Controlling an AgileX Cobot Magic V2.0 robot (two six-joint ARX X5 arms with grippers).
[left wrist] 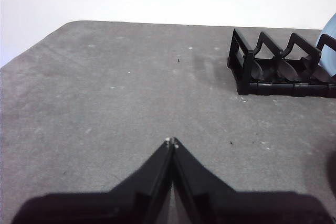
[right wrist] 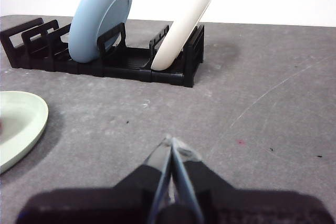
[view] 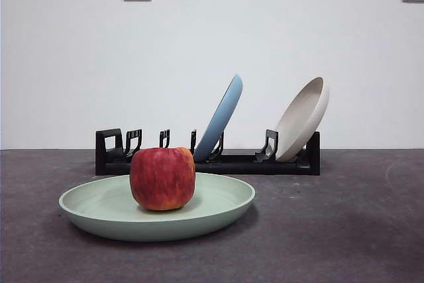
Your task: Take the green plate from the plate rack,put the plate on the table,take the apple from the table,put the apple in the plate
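With the apple (view: 162,178) sitting in the green plate (view: 99,207) on the table (view: 344,230), left gripper (left wrist: 171,141) and right gripper (right wrist: 171,141) are both closed, holding nothing.

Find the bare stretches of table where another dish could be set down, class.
Bare table lies beside the green plate, before the rack's cream plate. More lies off the plate rack at its empty end. Crowded: the green plate holds the apple, close before the rack.
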